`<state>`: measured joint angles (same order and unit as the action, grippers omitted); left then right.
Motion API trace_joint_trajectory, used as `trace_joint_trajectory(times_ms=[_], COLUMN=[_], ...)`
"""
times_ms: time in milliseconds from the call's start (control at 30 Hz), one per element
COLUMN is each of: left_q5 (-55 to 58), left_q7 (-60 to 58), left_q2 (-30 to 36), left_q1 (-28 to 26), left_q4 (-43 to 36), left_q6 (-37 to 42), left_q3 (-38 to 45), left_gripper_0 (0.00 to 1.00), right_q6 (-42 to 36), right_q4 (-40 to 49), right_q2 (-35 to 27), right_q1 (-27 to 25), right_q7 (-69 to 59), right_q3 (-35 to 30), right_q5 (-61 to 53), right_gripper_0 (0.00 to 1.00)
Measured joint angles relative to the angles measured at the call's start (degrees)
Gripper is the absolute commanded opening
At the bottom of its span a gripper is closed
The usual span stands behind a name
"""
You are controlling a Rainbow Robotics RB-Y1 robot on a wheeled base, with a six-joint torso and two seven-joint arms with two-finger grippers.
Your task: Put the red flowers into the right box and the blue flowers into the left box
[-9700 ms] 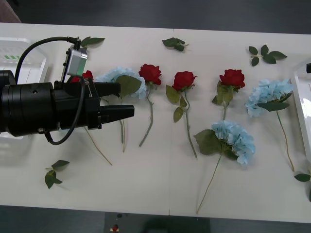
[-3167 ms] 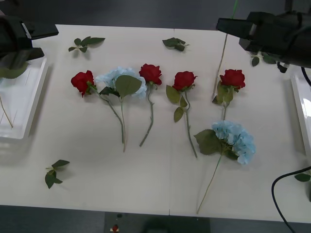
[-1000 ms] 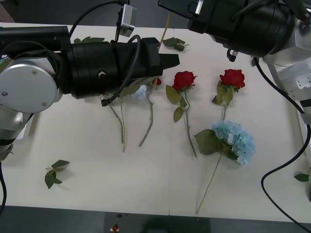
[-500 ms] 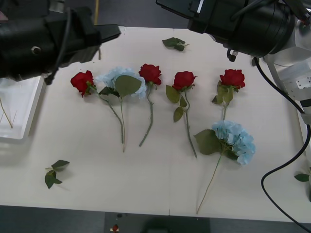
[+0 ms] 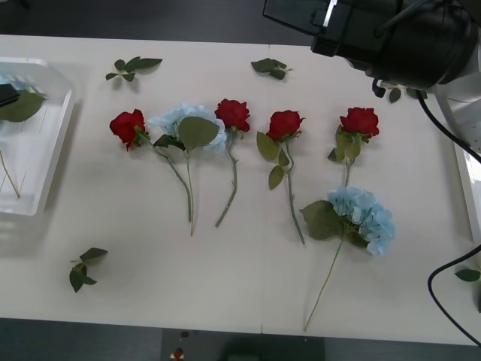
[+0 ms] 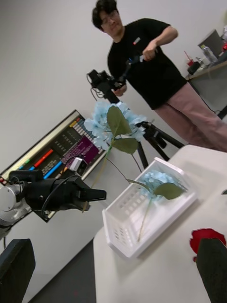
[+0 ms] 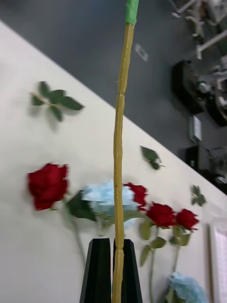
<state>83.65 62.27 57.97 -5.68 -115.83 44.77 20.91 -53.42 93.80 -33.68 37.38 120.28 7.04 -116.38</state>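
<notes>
The right arm [image 5: 398,37] is a fat, glossy black cylinder with a flat black plate ahead of it and a thin black cable [image 5: 443,289] looping down behind. Well back from the fingers sits a pale grey housing. The right gripper [image 6: 113,270] has two black, blunt-edged fingers [image 6: 16,270]. The left gripper [image 7: 112,270] has flat, matte black fingers [image 7: 98,270] with squared tips; behind them its arm carries a small grey box and black cable.

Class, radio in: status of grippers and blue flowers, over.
Left gripper jaws shut on blue flower stem, over left box. Right gripper open, near middle of table's back edge. One blue flower boxed, two on table.
</notes>
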Motion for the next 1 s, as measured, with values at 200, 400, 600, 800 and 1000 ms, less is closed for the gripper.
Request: trace_joint_trajectory(times_ms=[200, 400, 600, 800, 1000], left_q5=[-5.75, -12.3, -13.67, -14.89, -14.97], left_q7=[0.32, 0.61, 0.87, 1.05, 1.7], left_q2=[0.66, 0.66, 0.66, 0.66, 0.66], left_q1=[-5.28, -7.35, -7.65, -7.64, -7.64], left_q4=[8.17, 17.54, 23.91, 26.32, 26.34], left_q6=[0.0, 0.0, 0.0, 0.0, 0.0], left_q3=[1.01, 1.0, -0.09, -3.56, -4.49], left_gripper_0=[0.0, 0.0, 0.0, 0.25, 0.8], right_q6=[-2.85, -7.69, -15.1, -24.45, -32.01], right_q4=[0.0, 0.01, 0.02, 0.02, 0.02], right_q2=[-5.62, -9.97, -11.55, -11.56, -11.56], right_q1=[-0.02, -0.32, -1.2, -1.19, -1.19], right_q7=[-11.24, -20.59, -33.83, -41.12, -46.02], right_q3=[0.07, 0.11, 0.11, 0.12, 0.12], right_q5=[7.61, 17.2, 30.14, 43.36, 53.33], right_gripper_0=[1.0, 1.0, 1.0, 1.0, 1.0])
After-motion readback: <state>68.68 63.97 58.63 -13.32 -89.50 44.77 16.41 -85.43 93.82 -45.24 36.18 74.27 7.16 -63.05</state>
